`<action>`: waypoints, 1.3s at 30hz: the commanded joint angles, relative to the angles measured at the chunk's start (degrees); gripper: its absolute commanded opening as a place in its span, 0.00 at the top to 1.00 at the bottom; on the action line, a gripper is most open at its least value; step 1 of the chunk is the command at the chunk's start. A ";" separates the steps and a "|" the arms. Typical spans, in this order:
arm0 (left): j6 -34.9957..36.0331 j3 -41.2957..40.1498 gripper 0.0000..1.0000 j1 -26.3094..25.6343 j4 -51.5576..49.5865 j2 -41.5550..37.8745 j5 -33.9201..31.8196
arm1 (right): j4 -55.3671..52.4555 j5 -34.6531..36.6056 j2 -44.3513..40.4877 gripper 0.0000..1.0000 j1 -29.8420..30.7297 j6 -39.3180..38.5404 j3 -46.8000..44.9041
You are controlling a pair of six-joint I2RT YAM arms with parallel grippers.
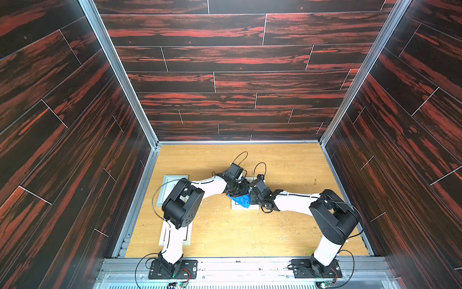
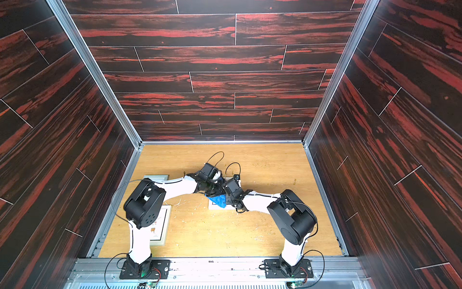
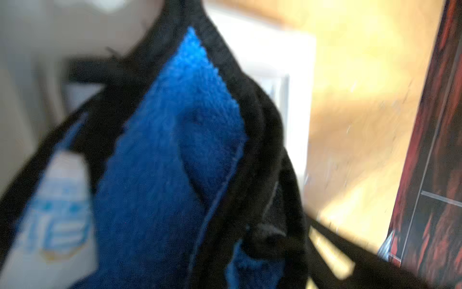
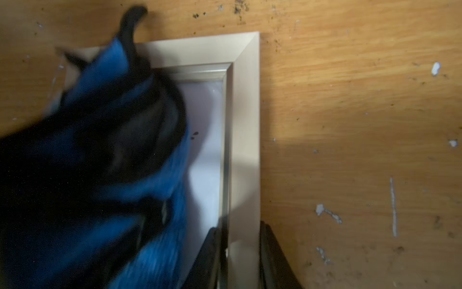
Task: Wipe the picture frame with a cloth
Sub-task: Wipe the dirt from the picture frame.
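- Two other frames (image 1: 172,184) lie far left on the table, partly hidden under the left arm.
- The left gripper (image 1: 237,191) is clenched on the cloth (image 1: 243,201); its white label (image 3: 57,212) is too blurred to read.
- The cloth drapes over the picture frame (image 4: 245,125), mid-table; the right gripper (image 4: 240,235) clamps the frame's rail.

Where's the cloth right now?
In both top views the cloth hangs bunched from the left claw, over the central picture frame.
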 commanded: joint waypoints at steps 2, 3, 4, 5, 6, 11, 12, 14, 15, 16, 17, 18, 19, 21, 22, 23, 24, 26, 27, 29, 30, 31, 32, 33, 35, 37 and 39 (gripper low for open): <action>2.94 7.63 0.95 0.55 0.37 3.90 0.36 | -2.02 1.39 -0.37 1.00 -0.29 -0.81 -0.66; 3.09 9.06 0.95 0.63 0.36 4.82 -0.94 | -2.11 1.33 -0.51 1.00 -0.30 -0.74 -0.63; 3.45 10.25 0.95 0.79 -0.29 5.47 -1.56 | -2.12 1.40 -0.51 1.00 -0.28 -0.70 -0.76; 3.88 11.51 0.96 1.09 -1.02 6.16 -2.00 | -2.20 1.33 -0.57 1.00 -0.21 -0.67 -0.76; 4.24 12.38 0.96 1.42 -2.19 6.57 -3.08 | -2.39 1.49 -0.63 1.00 -0.23 -0.61 -0.79; 6.69 9.99 0.96 4.74 -8.14 3.92 -10.59 | -2.87 2.40 -1.38 1.00 -0.27 -0.66 -1.26; 7.26 8.73 0.96 5.12 -8.90 2.65 -11.78 | -2.91 2.55 -1.43 1.00 -0.30 -0.63 -1.25; 7.93 6.54 0.96 5.15 -10.13 0.27 -13.42 | -2.83 2.54 -1.30 1.00 -0.25 -0.64 -1.23; 7.89 5.46 0.96 4.80 -10.00 -0.97 -13.35 | -2.73 2.44 -1.04 1.00 -0.29 -0.56 -1.16; 7.65 4.77 0.96 4.18 -9.87 -1.56 -13.22 | -2.58 2.26 -0.84 1.00 -0.31 -0.54 -1.13; 7.33 4.65 0.95 3.15 -9.78 -1.99 -12.88 | -2.47 1.92 -0.67 1.00 -0.23 -0.54 -0.93; 6.80 4.76 0.95 2.04 -9.76 -2.06 -12.07 | -2.38 1.70 -0.52 1.00 -0.26 -0.46 -0.80; 6.25 4.86 0.95 1.25 -9.72 -1.90 -10.42 | -2.38 1.54 -0.40 1.00 -0.25 -0.50 -0.63; 4.19 5.21 0.95 -0.51 -7.93 -0.79 -7.65 | -2.46 1.61 -0.48 1.00 -0.25 -0.54 -0.42; 3.59 5.38 0.95 -1.03 -7.75 -0.28 -6.86 | -2.55 1.72 -0.58 1.00 -0.24 -0.63 -0.30; 3.25 5.28 0.96 -1.28 -7.82 0.08 -6.54 | -2.64 1.92 -0.60 1.00 -0.21 -0.82 -0.22; 3.02 4.40 0.96 -1.29 -7.78 -0.11 -6.64 | -2.97 2.29 -0.68 1.00 -0.26 -0.88 -0.05; 3.26 1.44 0.96 -0.62 -7.66 -1.94 -7.99 | -3.42 2.97 -0.59 1.00 -0.33 -1.07 -0.02; 3.58 -0.66 0.96 -0.04 -7.19 -3.51 -8.85 | -3.52 3.05 -0.54 1.00 -0.65 -1.09 -0.13; 4.58 -4.50 0.96 1.08 -6.95 -6.63 -9.76 | -3.18 2.26 -0.31 1.00 -1.70 -1.08 -0.56; 5.04 -6.17 0.96 1.54 -7.16 -7.99 -9.99 | -2.81 1.92 -0.29 1.00 -2.30 -1.11 -0.92; 5.76 -8.04 0.96 1.90 -7.30 -9.53 -10.12 | -2.49 1.65 -0.31 1.00 -2.97 -1.38 -1.17; 6.40 -9.89 0.96 2.16 -7.36 -11.18 -10.32 | -2.35 1.76 -0.32 1.00 -3.62 -1.67 -1.24; 6.82 -11.49 0.96 2.29 -7.22 -12.50 -10.38 | -2.38 1.95 -0.28 1.00 -4.20 -1.96 -1.23; 7.32 -15.31 0.96 2.57 -5.66 -15.44 -9.97 | -2.43 2.08 -0.25 1.00 -5.43 -2.59 -1.16; 7.30 -18.58 0.96 3.00 -2.82 -17.75 -8.94 | -2.37 2.32 -0.20 1.00 -6.35 -3.32 -1.00; 6.92 -21.44 0.96 3.63 0.61 -21.17 -7.16 | -2.54 2.93 -0.15 1.00 -7.44 -4.02 -0.81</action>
